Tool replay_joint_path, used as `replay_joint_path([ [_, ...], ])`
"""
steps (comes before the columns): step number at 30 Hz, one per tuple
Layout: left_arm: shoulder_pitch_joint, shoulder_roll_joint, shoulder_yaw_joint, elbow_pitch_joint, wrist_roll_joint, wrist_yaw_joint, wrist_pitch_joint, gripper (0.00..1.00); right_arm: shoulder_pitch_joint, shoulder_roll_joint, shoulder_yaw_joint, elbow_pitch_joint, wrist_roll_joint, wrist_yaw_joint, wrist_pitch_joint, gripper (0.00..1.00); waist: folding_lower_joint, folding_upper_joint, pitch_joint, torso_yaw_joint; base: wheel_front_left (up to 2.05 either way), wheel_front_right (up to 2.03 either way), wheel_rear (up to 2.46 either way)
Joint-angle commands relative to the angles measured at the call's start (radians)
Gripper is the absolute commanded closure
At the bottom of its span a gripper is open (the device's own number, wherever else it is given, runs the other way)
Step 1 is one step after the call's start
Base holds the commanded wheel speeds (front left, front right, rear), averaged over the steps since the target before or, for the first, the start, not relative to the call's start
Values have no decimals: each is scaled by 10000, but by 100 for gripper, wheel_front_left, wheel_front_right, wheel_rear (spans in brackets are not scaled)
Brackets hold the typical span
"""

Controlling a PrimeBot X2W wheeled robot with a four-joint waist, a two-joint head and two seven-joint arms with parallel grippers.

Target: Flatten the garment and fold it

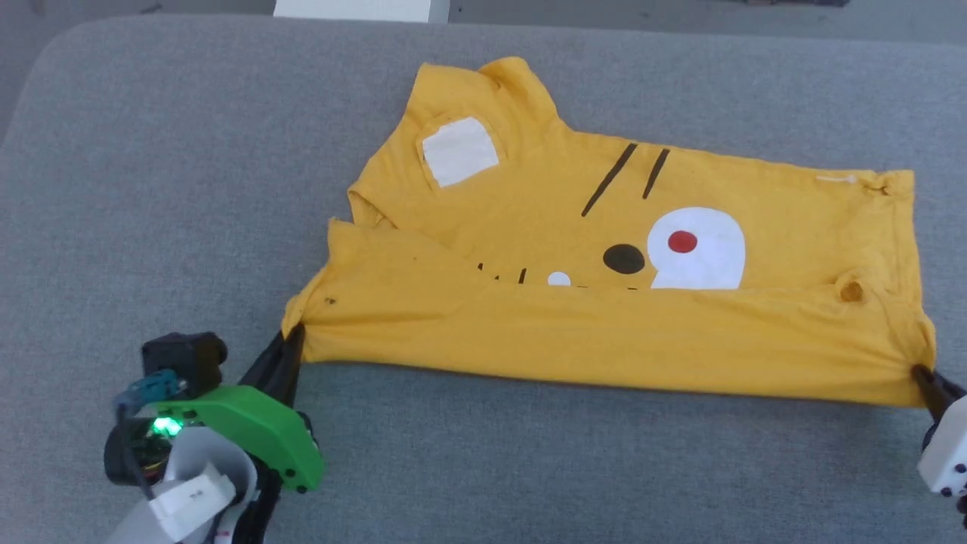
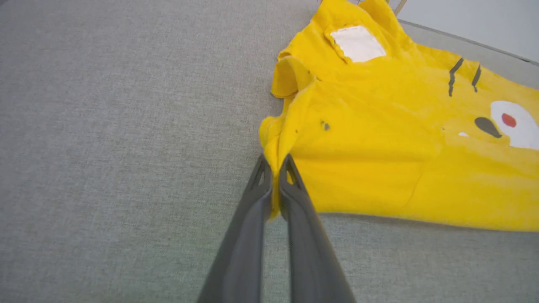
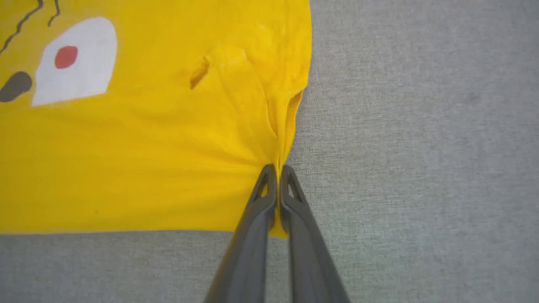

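The garment [image 1: 619, 249], a bright yellow T-shirt with a white muzzle, red cheek, dark eye and stripes, lies on the grey padded table [image 1: 151, 189], its near part folded over the print. My left gripper [image 1: 293, 336] is shut on the garment's near left corner [image 2: 276, 147]; cloth is pinched between its fingers [image 2: 257, 198]. At the far right, my right gripper [image 1: 918, 372] is shut on the near right corner [image 3: 278, 155], with fabric bunched at its tips. The near edge stretches taut between the two grippers. A small hole [image 3: 198, 73] shows near the right corner.
Grey table surface surrounds the shirt on all sides. A white object [image 1: 361, 9] sits beyond the table's far edge. A white patch [image 1: 459, 151] shows on the shirt's upper left part.
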Motion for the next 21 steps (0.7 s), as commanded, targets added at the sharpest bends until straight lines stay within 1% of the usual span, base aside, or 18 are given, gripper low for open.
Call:
replay_joint_path([
  [1, 230, 257, 206, -250, -176, 120, 45, 100, -157, -110, -116, -247, 80, -17, 88, 100, 0, -1, -364, -76, 0, 0, 0],
  [6, 1110, 842, 478, -1444, -625, 376, 641, 100, 267, -175, -383, -1221, 298, -17, 691, 100, 0, -1, -617, -121, 0, 0, 0],
  [10, 2085, 1186, 435, -2255, -946, 675, 1163, 100, 972, 61, -658, -1872, 399, -17, 1187, 100, 0, -1, -707, -124, 0, 0, 0],
  [13, 2742, 1138, 381, -2430, -1178, 858, 1228, 100, 1570, 401, -816, -2094, 446, -17, 1486, 100, 0, -1, -749, -117, 0, 0, 0],
  [16, 3364, 908, 226, -2391, -1449, 961, 1215, 100, 2217, 747, -954, -2170, 421, -17, 1685, 100, 0, -1, -781, -87, 0, 0, 0],
  [19, 3695, 632, -13, -2050, -1680, 878, 1225, 100, 2642, 969, -1001, -2130, 308, -17, 1675, 100, 0, -1, -812, -38, 0, 0, 0],
  [21, 3775, 417, -147, -1685, -1817, 731, 1174, 100, 2793, 1068, -975, -1971, 305, -17, 1551, 100, 0, -1, -851, -8, 0, 0, 0],
])
